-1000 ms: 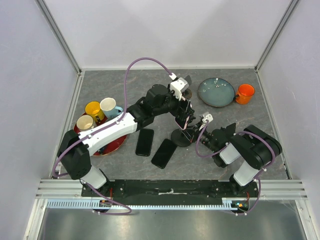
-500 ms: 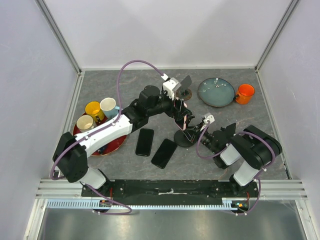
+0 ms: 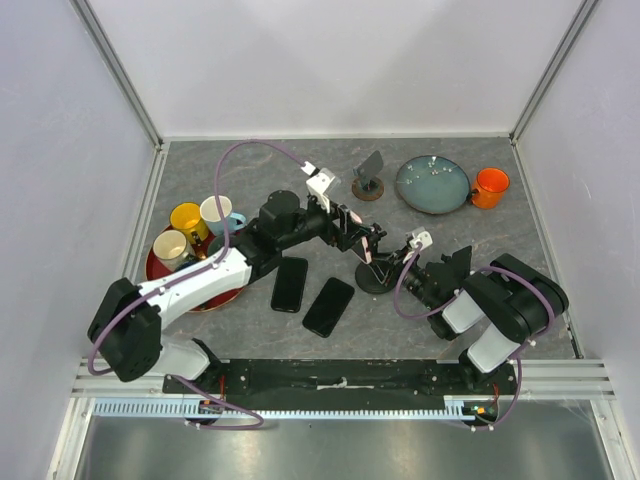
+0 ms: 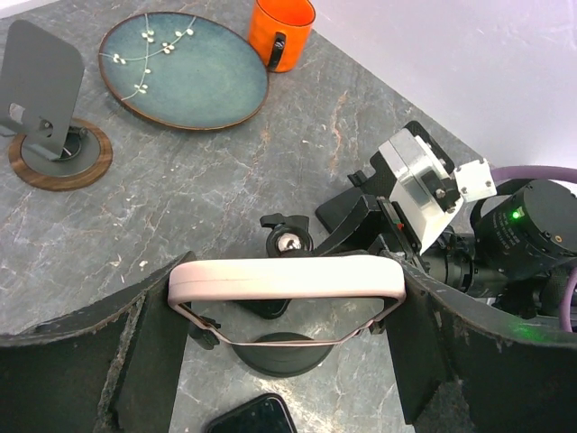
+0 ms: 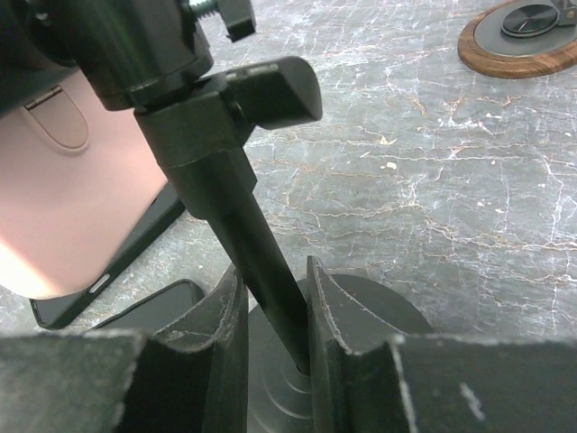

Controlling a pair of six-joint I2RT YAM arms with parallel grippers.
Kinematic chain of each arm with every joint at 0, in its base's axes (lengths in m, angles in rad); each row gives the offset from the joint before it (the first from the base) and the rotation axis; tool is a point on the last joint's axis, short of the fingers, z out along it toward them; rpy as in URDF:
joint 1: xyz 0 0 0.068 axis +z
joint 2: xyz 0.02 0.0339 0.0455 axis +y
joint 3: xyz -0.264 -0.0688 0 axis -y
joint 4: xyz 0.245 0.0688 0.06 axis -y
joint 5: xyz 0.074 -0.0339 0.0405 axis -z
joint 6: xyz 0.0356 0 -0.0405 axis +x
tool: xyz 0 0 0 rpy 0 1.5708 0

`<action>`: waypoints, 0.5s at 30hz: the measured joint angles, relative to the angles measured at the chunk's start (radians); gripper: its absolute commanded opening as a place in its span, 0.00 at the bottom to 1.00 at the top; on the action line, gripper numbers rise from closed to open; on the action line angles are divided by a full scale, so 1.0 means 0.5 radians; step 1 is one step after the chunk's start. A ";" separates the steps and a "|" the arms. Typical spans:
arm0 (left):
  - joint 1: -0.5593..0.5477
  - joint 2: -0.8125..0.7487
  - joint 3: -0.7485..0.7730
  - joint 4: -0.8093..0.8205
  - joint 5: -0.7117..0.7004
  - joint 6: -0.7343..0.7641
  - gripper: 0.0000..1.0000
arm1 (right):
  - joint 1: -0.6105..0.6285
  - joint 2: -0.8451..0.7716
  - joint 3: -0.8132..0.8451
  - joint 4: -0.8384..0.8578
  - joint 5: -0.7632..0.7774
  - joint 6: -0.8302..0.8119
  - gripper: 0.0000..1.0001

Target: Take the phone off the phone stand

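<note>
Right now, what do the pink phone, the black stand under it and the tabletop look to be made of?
The phone wears a pale pink case, likely silicone or matte plastic: it has a dull, even sheen and rounded edges. The stand is matte black, either painted metal or hard plastic; the look leaves that open. The tabletop is grey with white veins, so stone or a printed laminate.

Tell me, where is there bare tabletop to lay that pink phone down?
Bare patches: the back left corner, between the cups and the wooden-based stand; and the right side, nearer than the plate and orange mug. Crowded: the middle, around the two black phones and black stand.
</note>
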 measured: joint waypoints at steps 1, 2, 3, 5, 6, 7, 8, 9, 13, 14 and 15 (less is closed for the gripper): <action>0.004 -0.018 -0.028 0.023 -0.003 -0.013 0.04 | 0.000 -0.001 0.000 0.000 0.000 0.000 0.00; 0.011 -0.039 -0.064 0.053 -0.006 -0.033 0.04 | 0.000 -0.001 0.000 0.002 -0.001 0.001 0.00; 0.020 -0.061 -0.101 0.080 -0.008 -0.055 0.04 | 0.000 -0.001 0.000 0.005 -0.001 0.001 0.00; 0.042 -0.094 -0.166 0.141 -0.010 -0.106 0.04 | 0.000 -0.005 0.000 0.008 -0.001 0.003 0.00; 0.055 -0.111 -0.198 0.171 -0.011 -0.134 0.03 | 0.000 -0.007 0.000 0.010 -0.001 0.008 0.00; 0.068 -0.131 -0.233 0.198 -0.012 -0.165 0.03 | 0.000 -0.010 0.000 0.011 -0.002 0.014 0.00; 0.083 -0.154 -0.268 0.225 -0.015 -0.198 0.03 | 0.000 -0.010 0.000 0.014 -0.003 0.018 0.00; 0.098 -0.178 -0.300 0.240 -0.017 -0.233 0.03 | 0.000 -0.010 0.000 0.019 -0.005 0.023 0.00; 0.159 -0.243 -0.389 0.271 -0.027 -0.360 0.02 | 0.000 -0.010 0.002 0.036 -0.039 0.054 0.00; 0.173 -0.261 -0.404 0.271 -0.030 -0.386 0.02 | 0.000 -0.010 0.005 0.037 -0.050 0.064 0.00; 0.187 -0.287 -0.424 0.266 -0.035 -0.415 0.02 | 0.000 -0.010 0.008 0.041 -0.057 0.076 0.00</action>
